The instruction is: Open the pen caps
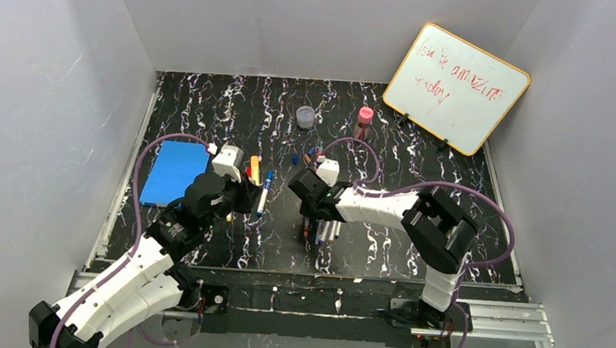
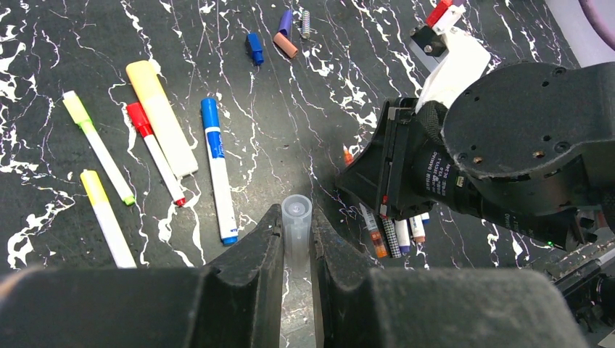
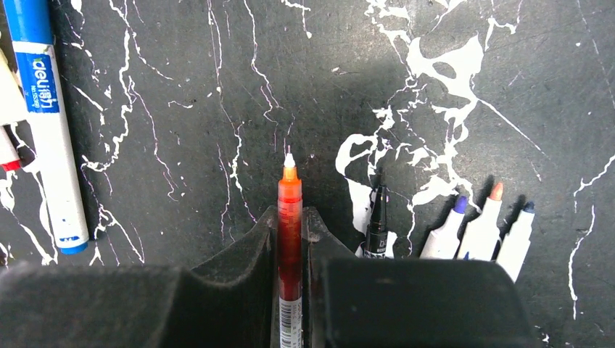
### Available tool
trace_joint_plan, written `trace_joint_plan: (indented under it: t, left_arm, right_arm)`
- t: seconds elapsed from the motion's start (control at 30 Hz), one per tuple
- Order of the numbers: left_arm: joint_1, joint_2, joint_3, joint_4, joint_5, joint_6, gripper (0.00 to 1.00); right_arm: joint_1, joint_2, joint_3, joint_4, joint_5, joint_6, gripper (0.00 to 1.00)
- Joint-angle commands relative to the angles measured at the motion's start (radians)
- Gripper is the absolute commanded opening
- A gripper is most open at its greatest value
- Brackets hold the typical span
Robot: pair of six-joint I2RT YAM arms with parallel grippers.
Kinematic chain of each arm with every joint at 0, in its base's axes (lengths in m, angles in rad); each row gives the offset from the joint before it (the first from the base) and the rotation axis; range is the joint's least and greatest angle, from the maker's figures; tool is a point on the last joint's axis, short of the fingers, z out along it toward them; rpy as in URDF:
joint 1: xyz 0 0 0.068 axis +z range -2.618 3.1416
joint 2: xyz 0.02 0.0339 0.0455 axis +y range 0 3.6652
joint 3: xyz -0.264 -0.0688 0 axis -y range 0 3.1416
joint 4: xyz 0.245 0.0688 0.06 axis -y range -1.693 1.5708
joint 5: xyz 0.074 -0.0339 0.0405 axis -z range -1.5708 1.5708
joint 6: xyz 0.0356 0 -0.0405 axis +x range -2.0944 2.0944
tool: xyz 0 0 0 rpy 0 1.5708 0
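My left gripper [image 2: 296,220] is shut on a clear, translucent pen cap [image 2: 296,209], held well above the table. My right gripper [image 3: 290,215] is shut on a thin red pen [image 3: 289,194]; its orange-white tip is bare and points away from me. Left of the left gripper lie capped pens: a blue-capped marker [image 2: 217,167], an orange highlighter [image 2: 161,116], a red-capped one [image 2: 154,152] and two yellow ones [image 2: 98,145]. Loose pen caps [image 2: 254,47] lie farther back. Uncapped pens [image 3: 446,232] lie beside the right gripper. From above, both grippers [image 1: 245,190] [image 1: 312,212] hang mid-table.
A blue pad [image 1: 174,172] lies at the left. A round clear jar [image 1: 305,117] and a pink-capped bottle [image 1: 364,120] stand at the back. A whiteboard [image 1: 457,86] leans in the back right corner. Grey walls close in three sides.
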Motion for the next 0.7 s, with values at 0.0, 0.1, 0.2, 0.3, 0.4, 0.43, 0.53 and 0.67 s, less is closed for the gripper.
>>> trace_joint_plan:
  t: [0.0, 0.1, 0.2, 0.3, 0.4, 0.43, 0.53, 0.67]
  left_arm:
    - [0.0, -0.017, 0.006, 0.004, -0.018, 0.015, 0.0]
    - [0.001, -0.015, 0.005, 0.005, -0.017, 0.015, 0.0]
    - [0.001, -0.012, 0.006, 0.005, -0.013, 0.015, 0.0]
    - [0.001, -0.009, 0.007, 0.005, -0.011, 0.015, 0.0]
    - [0.0, -0.008, 0.005, 0.007, -0.009, 0.014, 0.0]
    - [0.0, -0.008, 0.006, 0.007, -0.008, 0.013, 0.0]
    - [0.001, -0.005, 0.006, 0.008, -0.007, 0.013, 0.0]
    - [0.001, 0.001, 0.007, 0.005, -0.005, 0.015, 0.0]
  right_arm:
    - [0.013, 0.025, 0.029, -0.062, 0.045, 0.05, 0.17]
    - [0.021, 0.03, 0.025, -0.078, 0.046, 0.057, 0.26]
    - [0.029, 0.031, 0.006, -0.085, 0.04, 0.064, 0.29]
    - [0.031, 0.029, -0.002, -0.092, 0.04, 0.065, 0.29]
    - [0.033, 0.023, -0.012, -0.088, 0.032, 0.06, 0.28]
    - [0.032, 0.022, -0.013, -0.088, 0.03, 0.058, 0.28]
    - [0.034, 0.017, 0.0, -0.099, 0.022, 0.051, 0.28]
    - [0.034, -0.009, 0.039, -0.114, 0.012, 0.024, 0.35]
